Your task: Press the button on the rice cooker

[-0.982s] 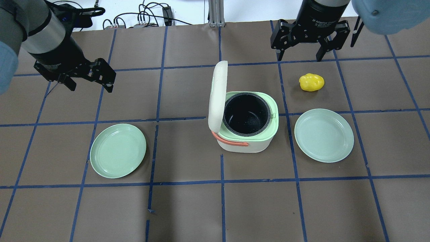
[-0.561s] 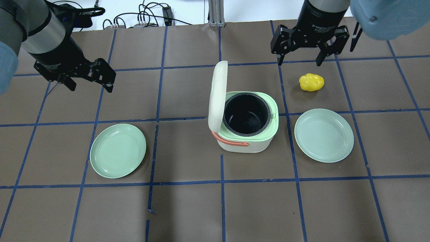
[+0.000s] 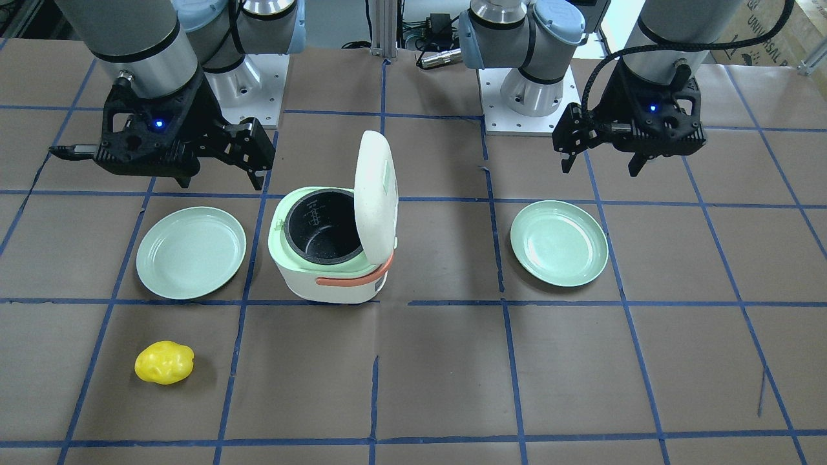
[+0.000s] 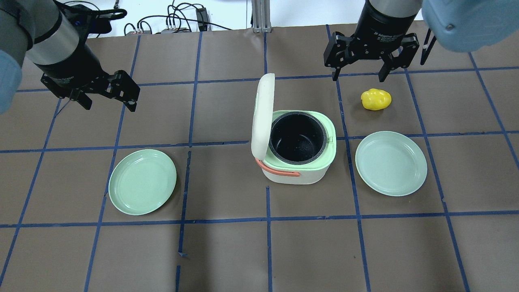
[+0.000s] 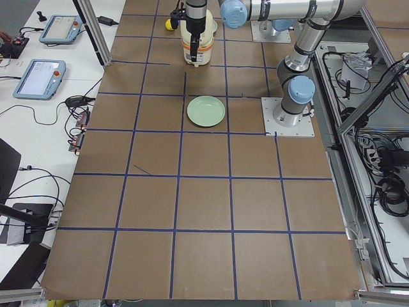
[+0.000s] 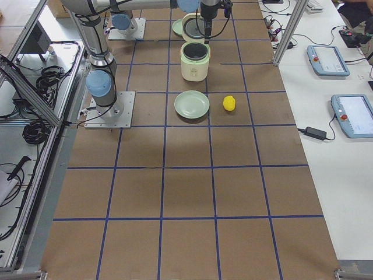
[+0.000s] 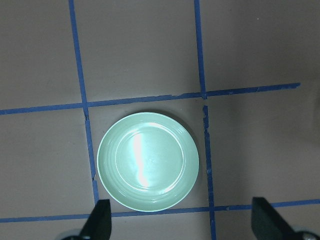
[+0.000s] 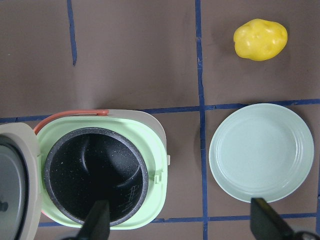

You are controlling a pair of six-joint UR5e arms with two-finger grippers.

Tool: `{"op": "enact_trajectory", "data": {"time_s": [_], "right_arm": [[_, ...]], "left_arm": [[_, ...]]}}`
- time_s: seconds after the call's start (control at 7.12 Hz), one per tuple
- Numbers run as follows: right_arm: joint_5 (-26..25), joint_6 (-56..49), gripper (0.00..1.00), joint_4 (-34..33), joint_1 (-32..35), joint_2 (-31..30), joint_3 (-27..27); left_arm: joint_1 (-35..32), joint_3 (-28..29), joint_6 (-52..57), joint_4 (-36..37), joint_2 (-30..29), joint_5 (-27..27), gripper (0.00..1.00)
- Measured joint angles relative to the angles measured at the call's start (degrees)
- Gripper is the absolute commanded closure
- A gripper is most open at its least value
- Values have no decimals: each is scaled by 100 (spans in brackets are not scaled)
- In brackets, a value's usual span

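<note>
You have the rice cooker (image 4: 298,148) standing near the middle of the bench (image 4: 227,251), its lid (image 4: 261,115) swung up on the robot's left side so the dark inner pot (image 4: 298,140) is open to the cameras. The right claw (image 4: 359,75) hangs above the bench with its two fingers spread apart and nothing between them, about as far out from the robot as the cooker and a little to the cooker's right, close to the yellow potato-shaped piece (image 4: 376,99). From that claw the cooker lies mainly toward the left arm. The right wrist view shows the open pot and the small latch tab (image 8: 159,176) on the green rim just ahead of the finger tips. The left claw (image 4: 107,101) is also spread and empty, well apart from the cooker, off to the lid's side and above the left green plate (image 4: 142,181). So the right arm looks the nearer and has the unhinged side facing it. A second pale plate (image 4: 391,163) sits just beside the cooker on the right. You cannot pick out a control button on the body in any view, and with the lid already standing up, the release press may be finished.
</note>
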Motion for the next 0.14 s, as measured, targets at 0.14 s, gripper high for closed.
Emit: {"op": "enact_trajectory", "data": {"time_s": [0.14], "right_arm": [[7, 1, 0, -3, 4, -7, 7]], "left_arm": [[0, 0, 0, 0, 0, 0, 0]]}}
